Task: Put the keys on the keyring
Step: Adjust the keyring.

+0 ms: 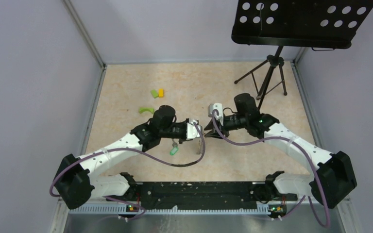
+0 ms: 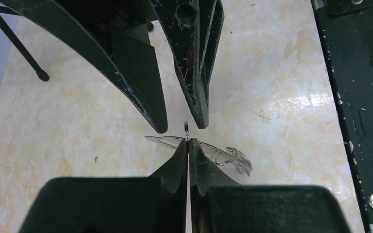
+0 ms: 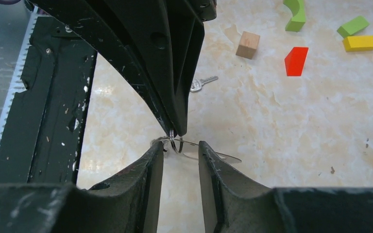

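My left gripper (image 2: 188,144) is shut on a thin metal keyring (image 2: 186,129), seen edge-on and sticking up from its tips. A long, thin metal tool with two prongs lies just behind those tips. In the right wrist view the keyring (image 3: 176,142) hangs from the left fingers (image 3: 172,97), between the spread tips of my right gripper (image 3: 180,148), which is open around it. The tool's prongs run behind the right fingertips. A key (image 3: 201,83) lies on the table. A green-tagged key (image 1: 174,150) lies under the left arm.
Wooden blocks lie beyond: tan (image 3: 248,44), red (image 3: 296,60), yellow (image 3: 359,42) and green (image 3: 352,26), plus a green arc (image 1: 145,109). A black music stand (image 1: 272,73) is at the back right. The black base rail (image 1: 199,191) runs along the near edge.
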